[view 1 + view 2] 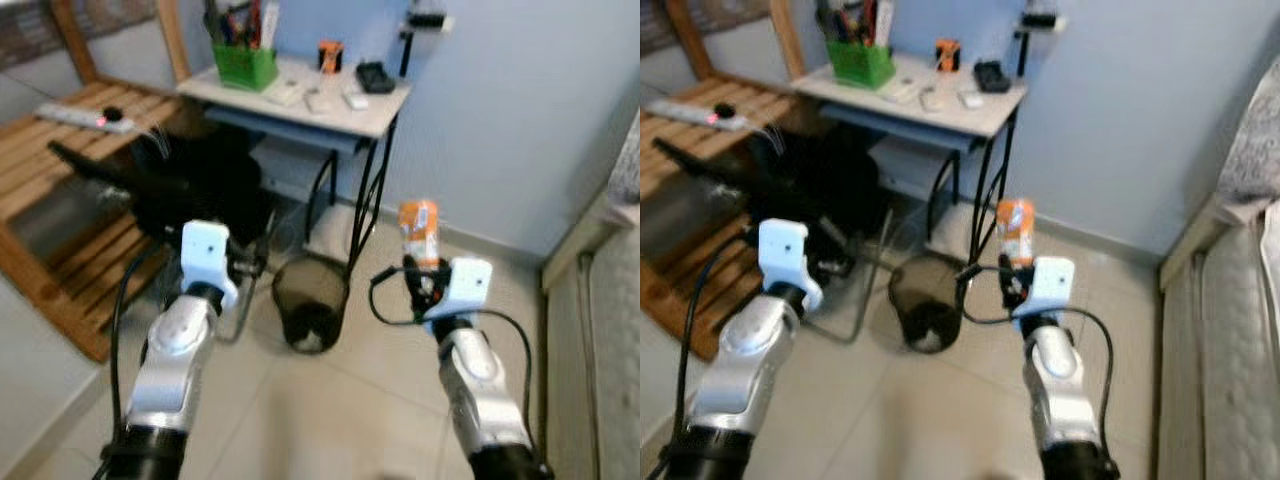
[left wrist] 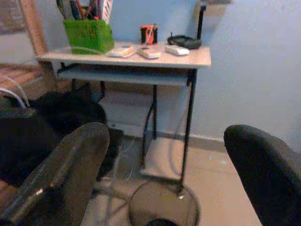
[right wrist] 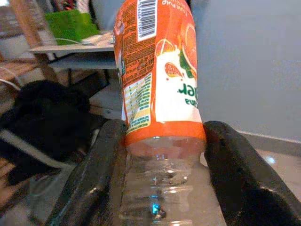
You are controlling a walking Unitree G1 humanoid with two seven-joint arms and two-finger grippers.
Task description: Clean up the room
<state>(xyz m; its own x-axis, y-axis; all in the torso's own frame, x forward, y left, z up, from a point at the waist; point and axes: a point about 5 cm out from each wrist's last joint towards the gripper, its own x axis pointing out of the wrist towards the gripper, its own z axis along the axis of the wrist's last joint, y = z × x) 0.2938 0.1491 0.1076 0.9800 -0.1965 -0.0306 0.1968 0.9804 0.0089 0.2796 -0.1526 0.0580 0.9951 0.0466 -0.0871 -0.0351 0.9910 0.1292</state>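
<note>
Bottle (image 3: 160, 94), clear plastic with an orange label, looked empty, so light, thin-walled and slick; the right claw (image 1: 428, 283) gripped its bare section, above the floor beside the bin (image 1: 311, 300). Left claw (image 2: 164, 165) hung spread.

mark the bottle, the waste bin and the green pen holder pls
bottle (image 3: 160, 70), right wrist view, orange label.
waste bin (image 1: 311, 290), left eye view, mesh wall.
green pen holder (image 2: 88, 36), left wrist view, front face.
</note>
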